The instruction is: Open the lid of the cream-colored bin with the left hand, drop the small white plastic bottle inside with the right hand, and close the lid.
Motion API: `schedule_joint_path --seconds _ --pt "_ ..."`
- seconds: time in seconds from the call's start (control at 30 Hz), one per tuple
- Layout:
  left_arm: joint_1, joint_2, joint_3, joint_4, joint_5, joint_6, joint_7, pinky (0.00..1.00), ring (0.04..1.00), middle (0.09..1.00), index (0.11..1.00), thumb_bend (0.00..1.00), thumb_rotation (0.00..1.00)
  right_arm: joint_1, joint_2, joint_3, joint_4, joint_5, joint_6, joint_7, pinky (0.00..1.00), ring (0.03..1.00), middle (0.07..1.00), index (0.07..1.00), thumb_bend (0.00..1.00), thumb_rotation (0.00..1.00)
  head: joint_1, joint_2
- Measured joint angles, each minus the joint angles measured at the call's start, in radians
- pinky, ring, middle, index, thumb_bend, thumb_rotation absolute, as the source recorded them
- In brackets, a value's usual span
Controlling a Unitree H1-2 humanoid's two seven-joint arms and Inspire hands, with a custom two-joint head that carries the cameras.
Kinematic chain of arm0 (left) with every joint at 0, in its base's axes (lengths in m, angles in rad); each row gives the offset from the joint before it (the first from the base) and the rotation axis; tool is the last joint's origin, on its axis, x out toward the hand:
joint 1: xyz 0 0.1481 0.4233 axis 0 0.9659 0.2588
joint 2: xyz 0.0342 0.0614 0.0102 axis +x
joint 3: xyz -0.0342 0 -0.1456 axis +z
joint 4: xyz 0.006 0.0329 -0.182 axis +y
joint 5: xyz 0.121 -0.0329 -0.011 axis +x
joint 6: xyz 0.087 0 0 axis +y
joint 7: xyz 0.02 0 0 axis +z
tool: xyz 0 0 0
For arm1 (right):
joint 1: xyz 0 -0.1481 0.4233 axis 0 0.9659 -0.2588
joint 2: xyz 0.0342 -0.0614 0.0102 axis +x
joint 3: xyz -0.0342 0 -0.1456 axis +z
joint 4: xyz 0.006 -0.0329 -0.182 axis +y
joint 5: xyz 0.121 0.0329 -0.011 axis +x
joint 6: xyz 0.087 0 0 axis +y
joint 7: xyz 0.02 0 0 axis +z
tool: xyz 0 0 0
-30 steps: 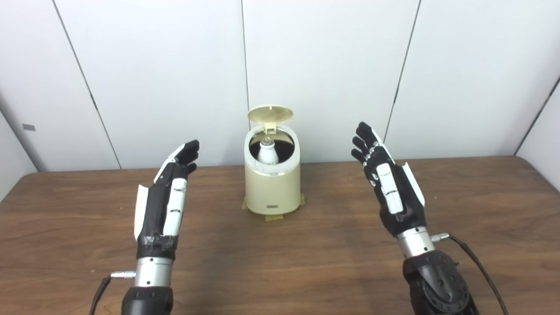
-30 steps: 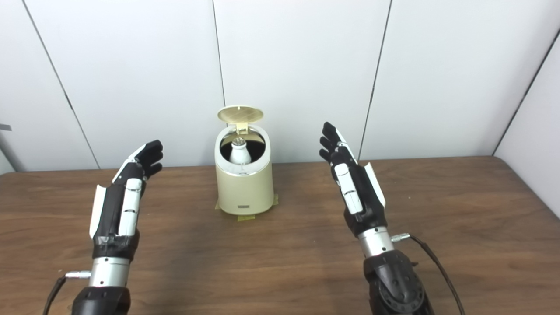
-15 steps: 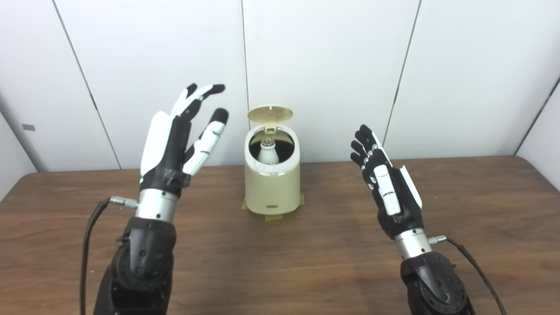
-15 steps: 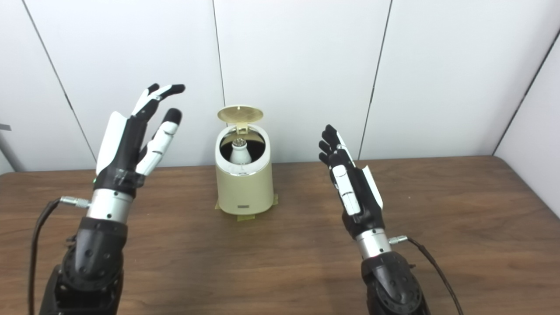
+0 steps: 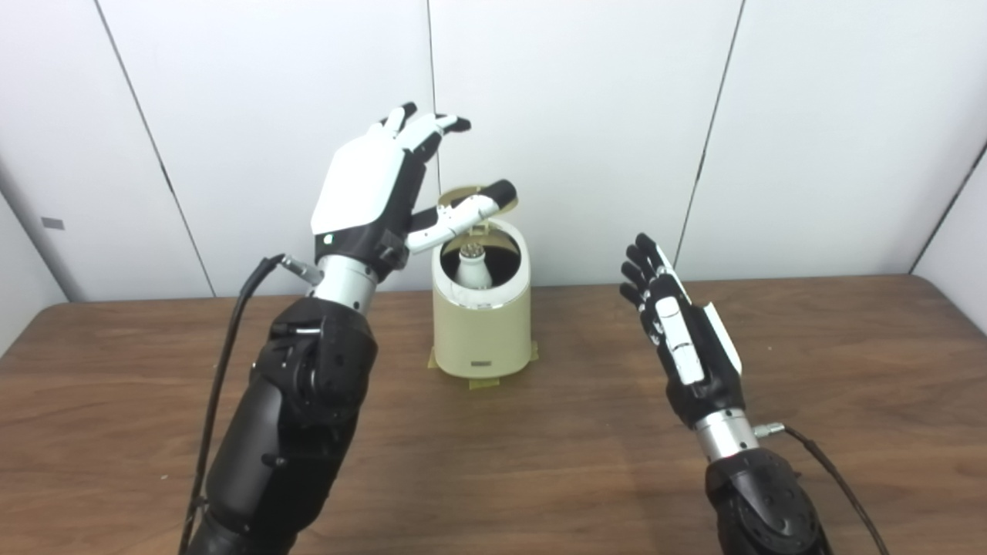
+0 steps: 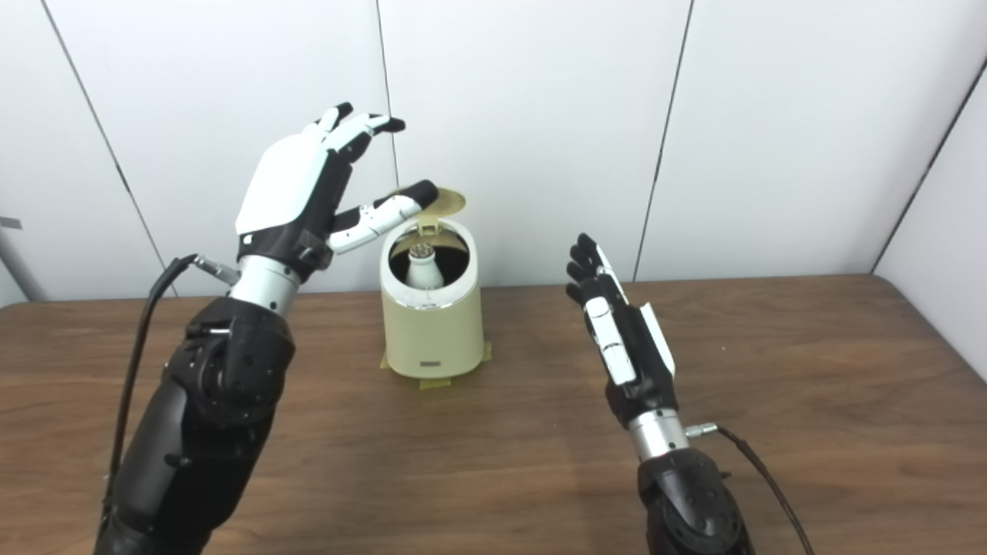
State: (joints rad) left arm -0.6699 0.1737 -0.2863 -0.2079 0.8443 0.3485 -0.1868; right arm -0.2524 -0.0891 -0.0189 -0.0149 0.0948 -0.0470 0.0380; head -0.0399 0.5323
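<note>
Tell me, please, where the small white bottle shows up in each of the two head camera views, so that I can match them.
Left eye view: the small white bottle stands inside the open cream bin, just left of picture centre.
Right eye view: the bottle sits further left, in the same bin.
Shared landmark: the raised lid, behind the left hand's thumb.

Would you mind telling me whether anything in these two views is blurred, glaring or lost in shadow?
Left eye view: lighting even, the raised left robot hand sharp, soft shadows on the brown wooden table. Right eye view: the cream-colored bin interior dark, yet the small white plastic bottle inside stays readable.
</note>
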Motion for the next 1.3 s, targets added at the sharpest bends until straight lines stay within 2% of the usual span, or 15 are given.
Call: schedule_joint_path --seconds 0.23,0.47,0.67,1.3 --pt "-0.014 -0.002 -0.028 0.031 0.062 0.001 -0.029 1.0 1.0 0.901 0.889 0.77 1.0 0.001 0.0 0.0 0.016 0.001 0.002 0.017 0.92 0.949 0.965 0.963 0.23 0.88 0.002 0.002" --pt "-0.043 -0.014 -0.064 0.057 0.122 0.03 -0.104 1.0 1.0 0.899 0.862 0.79 1.0 0.001 0.002 0.0 0.01 0.004 0.007 0.026 0.92 0.946 0.962 0.96 0.23 0.87 0.002 -0.002" --pt "-0.043 -0.02 -0.08 0.079 0.165 0.044 -0.134 1.0 0.983 0.851 0.82 0.81 1.0 0.001 0.003 -0.002 0.009 0.007 0.008 0.033 0.91 0.943 0.961 0.959 0.23 0.87 0.003 -0.003" --pt "-0.016 -0.035 -0.085 0.103 0.196 0.041 -0.135 1.0 0.965 0.823 0.802 0.83 0.99 0.001 0.003 -0.006 0.013 0.016 0.008 0.04 0.91 0.942 0.96 0.958 0.23 0.84 0.0 -0.003"
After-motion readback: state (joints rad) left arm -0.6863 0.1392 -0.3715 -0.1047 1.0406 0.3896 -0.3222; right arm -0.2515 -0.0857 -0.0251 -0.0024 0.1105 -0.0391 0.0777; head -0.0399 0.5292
